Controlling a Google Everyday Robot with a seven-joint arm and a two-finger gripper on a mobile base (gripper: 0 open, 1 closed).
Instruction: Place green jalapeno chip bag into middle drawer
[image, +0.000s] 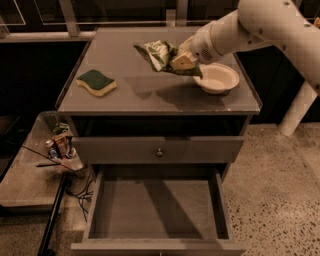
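The green jalapeno chip bag (159, 54) is a crinkled green-and-white foil bag held up above the cabinet top, left of the white bowl. My gripper (181, 61) is shut on the bag's right end, with the white arm reaching in from the upper right. The bag casts a shadow on the top below it. The middle drawer (157, 209) is pulled out at the bottom of the view, with a flat bare grey floor and low side walls.
A green-and-yellow sponge (96, 82) lies on the left of the cabinet top (125, 97). A white bowl (216, 78) sits at the right. A shut drawer front with a small knob (159, 152) is above the open drawer. A low tray with clutter (61, 146) stands at left.
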